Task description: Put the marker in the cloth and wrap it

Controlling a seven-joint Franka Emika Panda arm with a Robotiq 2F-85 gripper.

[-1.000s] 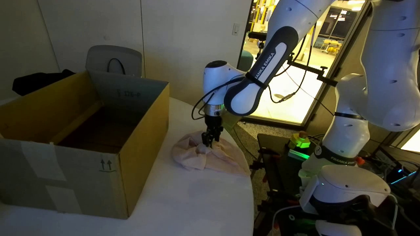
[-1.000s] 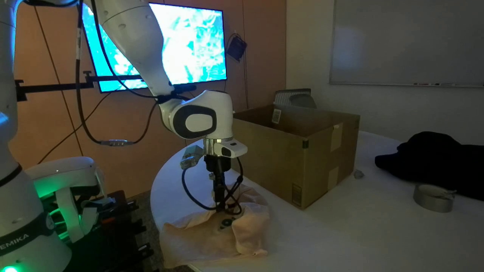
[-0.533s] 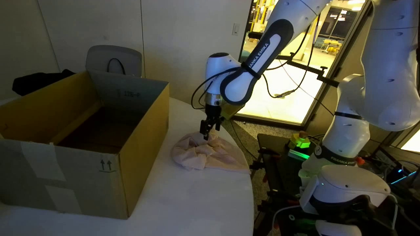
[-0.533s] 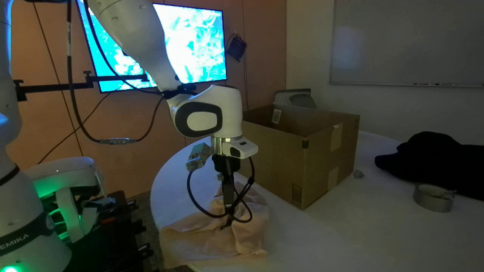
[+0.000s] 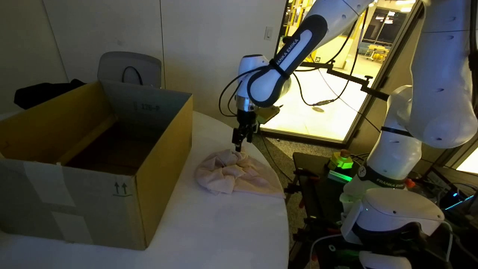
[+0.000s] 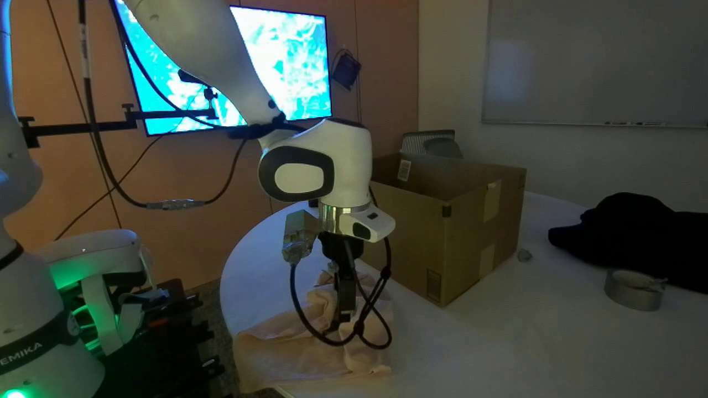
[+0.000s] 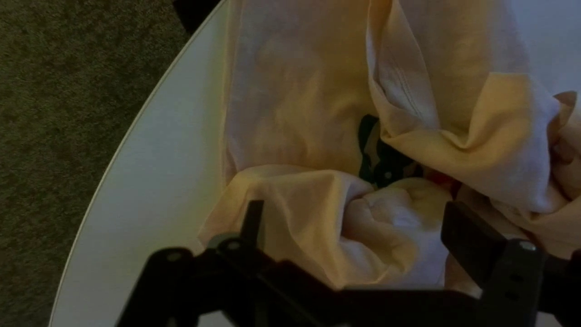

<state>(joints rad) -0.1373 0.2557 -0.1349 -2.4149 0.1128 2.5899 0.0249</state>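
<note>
The pinkish cloth (image 5: 231, 175) lies crumpled and partly folded on the white table near its edge; it also shows in an exterior view (image 6: 287, 354). In the wrist view the cloth (image 7: 295, 100) has raised folds and a dark printed pattern (image 7: 386, 159) between them, with a small red patch beside it. I see no marker; it is hidden or out of view. My gripper (image 5: 242, 145) points down over the cloth's far part. In the wrist view the gripper (image 7: 354, 222) stands open, its fingers wide apart either side of a fold. Nothing is held. I cannot tell whether a fingertip touches the cloth.
A large open cardboard box (image 5: 164, 168) stands on the table (image 5: 224, 231) beside the cloth. The round table edge (image 7: 122, 141) runs close to the cloth. A tape roll (image 6: 633, 290) and black fabric (image 6: 636, 237) lie beyond the box.
My gripper has risen out of the cloth's middle and shifted toward its far part in an exterior view. The fingers show more apart than one second ago. The cloth has barely moved.
</note>
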